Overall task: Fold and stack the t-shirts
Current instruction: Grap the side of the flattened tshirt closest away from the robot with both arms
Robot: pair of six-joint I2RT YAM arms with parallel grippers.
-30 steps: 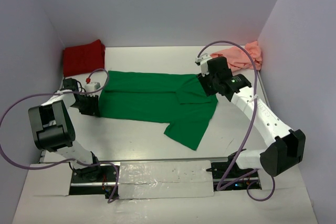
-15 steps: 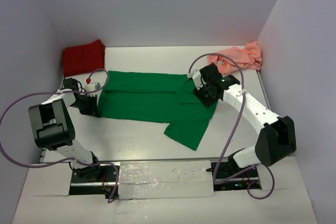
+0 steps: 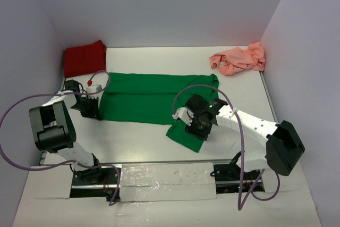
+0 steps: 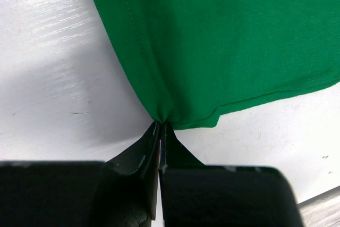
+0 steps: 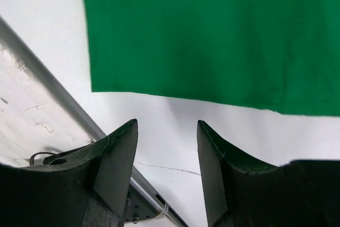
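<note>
The green t-shirt (image 3: 154, 97) lies spread on the worktop (image 3: 138, 136), its corner pinched tight in my left claw (image 4: 161, 131). My right claw (image 5: 166, 126) hangs spread wide over the shirt's near hem, holding nothing. The red t-shirt (image 3: 84, 58) sits beyond the left claw, the pink t-shirt (image 3: 239, 59) beyond the right

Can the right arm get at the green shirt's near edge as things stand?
Probably yes. The right gripper hangs open right by the near edge of the green shirt, only bare table between. The left gripper is shut on the shirt's left edge, well clear.
</note>
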